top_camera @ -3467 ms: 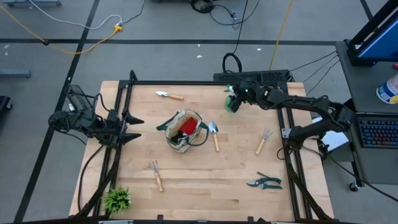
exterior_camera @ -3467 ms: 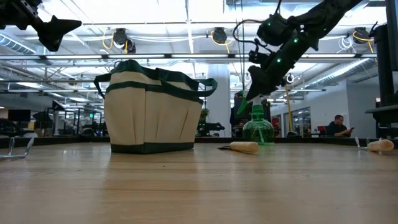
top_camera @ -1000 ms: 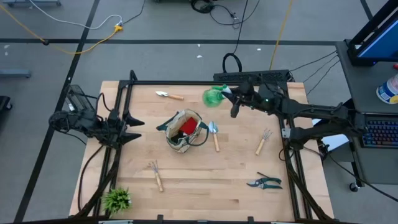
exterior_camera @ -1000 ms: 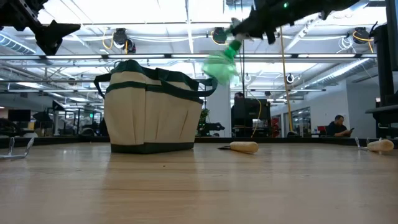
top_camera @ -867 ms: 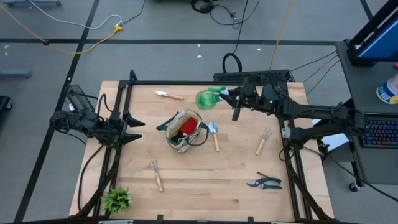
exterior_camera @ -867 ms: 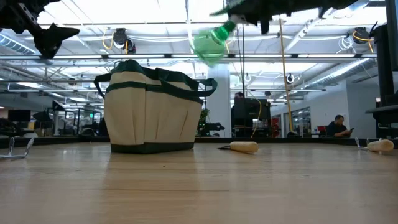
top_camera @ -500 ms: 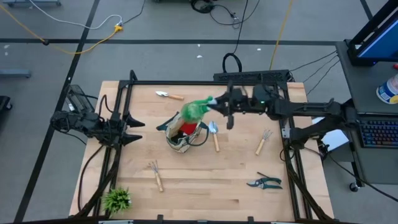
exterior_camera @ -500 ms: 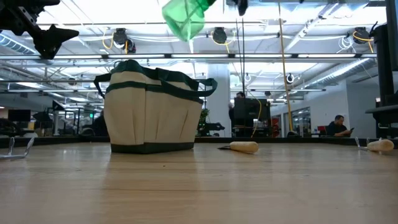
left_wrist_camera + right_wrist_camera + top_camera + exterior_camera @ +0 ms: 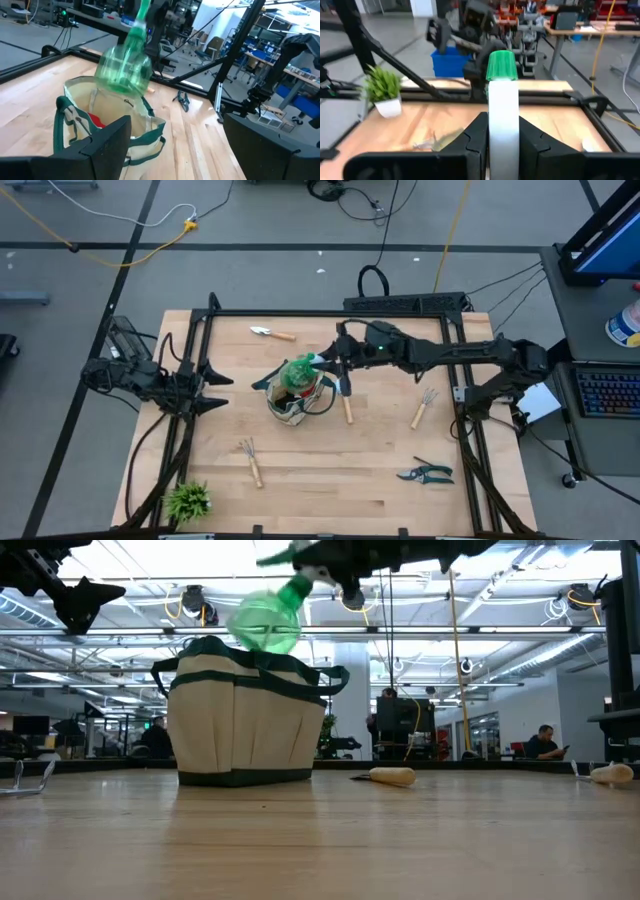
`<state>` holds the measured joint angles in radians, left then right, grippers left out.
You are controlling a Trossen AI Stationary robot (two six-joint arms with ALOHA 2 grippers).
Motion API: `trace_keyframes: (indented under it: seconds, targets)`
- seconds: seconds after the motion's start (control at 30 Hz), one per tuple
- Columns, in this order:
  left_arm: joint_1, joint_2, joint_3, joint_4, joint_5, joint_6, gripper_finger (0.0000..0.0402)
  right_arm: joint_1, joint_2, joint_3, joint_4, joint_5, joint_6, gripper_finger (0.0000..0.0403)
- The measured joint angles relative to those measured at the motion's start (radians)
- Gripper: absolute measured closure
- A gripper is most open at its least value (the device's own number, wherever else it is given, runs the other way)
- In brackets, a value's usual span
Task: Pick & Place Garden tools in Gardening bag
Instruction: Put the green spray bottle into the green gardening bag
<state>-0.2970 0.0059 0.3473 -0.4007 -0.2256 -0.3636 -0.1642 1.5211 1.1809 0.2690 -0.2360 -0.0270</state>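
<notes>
The gardening bag [image 9: 290,408], beige with dark green trim, stands on its base at mid-table [image 9: 245,720], a red-and-black glove [image 9: 97,120] inside. My right gripper [image 9: 335,363] is shut on the green spray bottle [image 9: 297,370], which is just above the bag's mouth [image 9: 265,620] [image 9: 124,70]. My left gripper [image 9: 205,388] waits open at the table's left edge. On the wood lie two trowels [image 9: 272,333] [image 9: 344,395], two pronged rakes [image 9: 424,408] [image 9: 250,460] and the dark shears [image 9: 425,473]. My right gripper pinches the bottle's white spray head [image 9: 503,125] between its two fingers [image 9: 476,135], just behind the green cap [image 9: 501,65]. The fingers reach in from the table's right, about level. The bottle is tilted, its round body [image 9: 262,625] lower and toward the table's left, clear of the table.
A small leafy plant [image 9: 187,500] stands at the near left corner. A black frame [image 9: 330,310] runs along the table's far and side edges. Bare wood lies between the bag and the near edge.
My right gripper has carried the spray bottle from the far right part of the table toward the left, rising and then coming down. The bottle, body leading and tilted, now stands over the bag's mouth.
</notes>
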Motion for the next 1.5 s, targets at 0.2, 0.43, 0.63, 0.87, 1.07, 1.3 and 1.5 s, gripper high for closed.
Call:
trace_keyframes:
  seconds: [0.2, 0.43, 0.63, 0.87, 1.07, 1.3, 1.5]
  targets:
    - [0.0, 0.0, 0.0, 0.0, 0.0, 0.003, 0.0078, -0.013, 0.015, 0.0, -0.05, 0.009, -0.049, 0.0354]
    - [0.0, 0.0, 0.0, 0.001, -0.002, 0.022, 0.0078, -0.029, 0.015, 0.0, -0.092, 0.027, -0.065, 0.0354]
    - [0.0, 0.0, 0.0, 0.001, -0.002, 0.022, 0.0078, -0.031, 0.015, 0.0, -0.098, 0.027, -0.065, 0.0354]
    - [0.0, 0.0, 0.0, 0.001, -0.003, 0.025, 0.0078, -0.047, 0.029, 0.0, -0.112, 0.03, -0.038, 0.0354]
    - [0.0, 0.0, 0.0, 0.001, -0.003, 0.029, 0.0078, -0.05, 0.095, 0.022, -0.127, 0.025, -0.035, 0.0354]
    - [0.0, 0.0, 0.0, 0.001, -0.002, 0.023, 0.0078, -0.049, 0.184, 0.163, -0.291, 0.026, -0.073, 0.0354]
    - [0.0, 0.0, 0.0, -0.001, -0.001, 0.027, 0.0078, -0.047, 0.263, 0.257, -0.381, 0.027, -0.069, 0.0354]
